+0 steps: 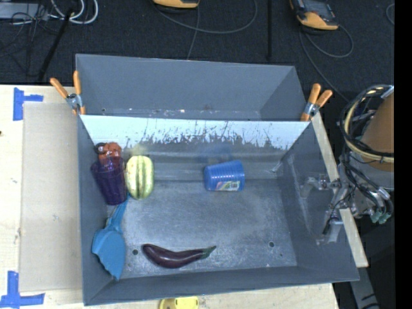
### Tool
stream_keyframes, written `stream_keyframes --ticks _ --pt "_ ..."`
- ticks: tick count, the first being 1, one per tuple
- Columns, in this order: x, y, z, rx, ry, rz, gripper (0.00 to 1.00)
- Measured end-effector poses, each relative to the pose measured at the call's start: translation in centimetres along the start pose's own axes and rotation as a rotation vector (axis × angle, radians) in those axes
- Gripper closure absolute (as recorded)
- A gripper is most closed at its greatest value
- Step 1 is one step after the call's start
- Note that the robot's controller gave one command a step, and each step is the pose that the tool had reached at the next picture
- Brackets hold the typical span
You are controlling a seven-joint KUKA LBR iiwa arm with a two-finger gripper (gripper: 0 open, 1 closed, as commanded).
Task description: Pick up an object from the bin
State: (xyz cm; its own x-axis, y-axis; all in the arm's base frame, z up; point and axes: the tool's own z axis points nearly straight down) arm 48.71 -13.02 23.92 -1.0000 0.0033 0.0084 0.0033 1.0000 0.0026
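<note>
While the gripper (pixel 330 212) is seen hanging at the right rim of the bin (pixel 193 102), above the sloping right wall, nothing is seen in its grasp. Whether it is spread or closed cannot be told from here. No thing is singled out yet.

The blue tub (pixel 224 176) is found lying on its side toward the back wall, near the middle, and it is judged the nearest candidate. The purple aubergine (pixel 177 255) is stretched along the front edge, well apart from everything else. A striped green gourd (pixel 140 177) and a purple bottle (pixel 109 176) are pressed together at the left wall, with a blue scoop (pixel 111 246) tucked into the front-left corner.

For a clean pick, a lone thing on open floor is best favoured. The tub should be straddled across its narrow width and the aubergine across its thick middle, so that slipping is avoided. The crowded left wall is better left alone.
</note>
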Motion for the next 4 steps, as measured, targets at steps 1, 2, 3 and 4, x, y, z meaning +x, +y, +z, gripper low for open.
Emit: stream_keyframes --ticks 1,2,3,4 --pt "-0.1 0.0 -0.4 0.002 -0.007 -0.004 0.0" --pt "-4.7 2.3 3.5 0.005 -0.016 -0.082 0.0" --pt "-4.3 4.1 5.7 0.002 -0.009 -0.007 0.0" --pt "-8.4 5.1 8.8 0.003 -0.013 -0.028 0.0"
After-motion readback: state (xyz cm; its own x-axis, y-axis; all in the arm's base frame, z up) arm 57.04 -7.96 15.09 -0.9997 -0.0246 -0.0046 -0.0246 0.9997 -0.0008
